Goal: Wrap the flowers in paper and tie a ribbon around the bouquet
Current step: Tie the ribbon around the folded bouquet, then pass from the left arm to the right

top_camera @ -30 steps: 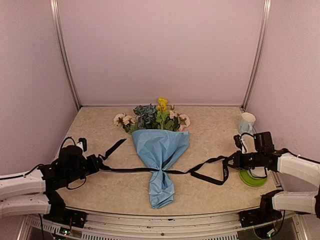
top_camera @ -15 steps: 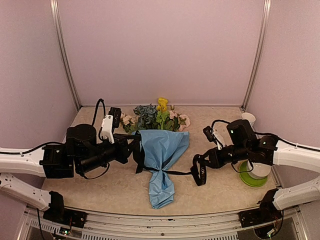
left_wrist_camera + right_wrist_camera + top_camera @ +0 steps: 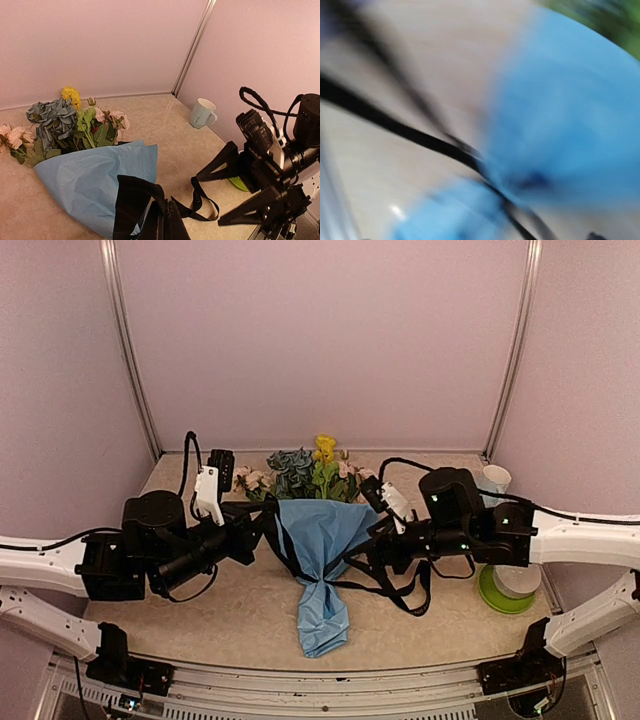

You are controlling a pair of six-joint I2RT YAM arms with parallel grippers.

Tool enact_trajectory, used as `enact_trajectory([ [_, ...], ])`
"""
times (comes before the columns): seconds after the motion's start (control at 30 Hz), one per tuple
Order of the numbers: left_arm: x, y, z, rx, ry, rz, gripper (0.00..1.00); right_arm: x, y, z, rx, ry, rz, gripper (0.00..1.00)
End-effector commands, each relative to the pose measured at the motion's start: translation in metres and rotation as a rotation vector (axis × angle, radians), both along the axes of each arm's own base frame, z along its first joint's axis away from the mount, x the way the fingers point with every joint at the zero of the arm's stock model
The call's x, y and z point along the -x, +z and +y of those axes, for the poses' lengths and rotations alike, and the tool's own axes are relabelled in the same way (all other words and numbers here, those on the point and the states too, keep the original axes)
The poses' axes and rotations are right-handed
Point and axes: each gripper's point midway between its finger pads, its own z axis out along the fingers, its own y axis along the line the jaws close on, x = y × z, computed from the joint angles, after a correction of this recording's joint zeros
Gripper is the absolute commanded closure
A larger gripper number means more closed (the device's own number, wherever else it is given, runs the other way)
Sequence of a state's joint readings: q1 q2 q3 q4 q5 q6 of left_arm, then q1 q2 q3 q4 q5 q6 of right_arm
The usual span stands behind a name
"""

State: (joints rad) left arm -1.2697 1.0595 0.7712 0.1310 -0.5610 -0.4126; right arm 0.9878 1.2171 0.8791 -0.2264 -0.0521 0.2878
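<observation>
The bouquet lies mid-table: pink, yellow and blue-green flowers [image 3: 305,472] in a cone of light blue paper [image 3: 322,532], pinched at the neck, where the black ribbon [image 3: 395,585] goes round it. My left gripper [image 3: 268,532] is at the cone's left edge, shut on the ribbon [image 3: 134,196], which drapes over its fingers [image 3: 162,225]. My right gripper [image 3: 368,552] is at the cone's right edge. In the left wrist view it [image 3: 209,200] stands wide open over a slack ribbon loop [image 3: 197,197]. The right wrist view is blurred: paper, ribbon, table top and some greenery show.
A pale mug [image 3: 494,483] stands at the back right by the wall post. A green dish [image 3: 505,600] with a white object on it sits under my right forearm. Walls close in the table on three sides.
Both arms swung in from the table's sides to the bouquet. The right gripper opened and let go of the ribbon, which went from taut to slack loops on the cone's right.
</observation>
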Motion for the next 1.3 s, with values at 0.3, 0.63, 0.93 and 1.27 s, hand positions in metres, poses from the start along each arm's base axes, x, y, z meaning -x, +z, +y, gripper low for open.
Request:
enact_trajectory([
  [0.3, -0.040, 0.013, 0.026, 0.128, 0.029, -0.072, 1.00, 0.022, 0.024, 0.134, -0.269, 0.508, -0.233, 0.37],
  [0.63, -0.044, 0.002, 0.033, 0.123, 0.034, -0.049, 1.00, 0.011, 0.001, 0.173, -0.262, 0.570, -0.182, 0.55],
  [0.93, -0.038, -0.005, 0.044, 0.129, 0.038, -0.034, 1.00, 0.005, -0.002, 0.163, -0.274, 0.484, -0.172, 0.79],
  [1.27, -0.041, -0.005, 0.045, 0.123, 0.054, -0.033, 1.00, -0.001, -0.021, 0.171, -0.217, 0.461, -0.169, 0.79],
])
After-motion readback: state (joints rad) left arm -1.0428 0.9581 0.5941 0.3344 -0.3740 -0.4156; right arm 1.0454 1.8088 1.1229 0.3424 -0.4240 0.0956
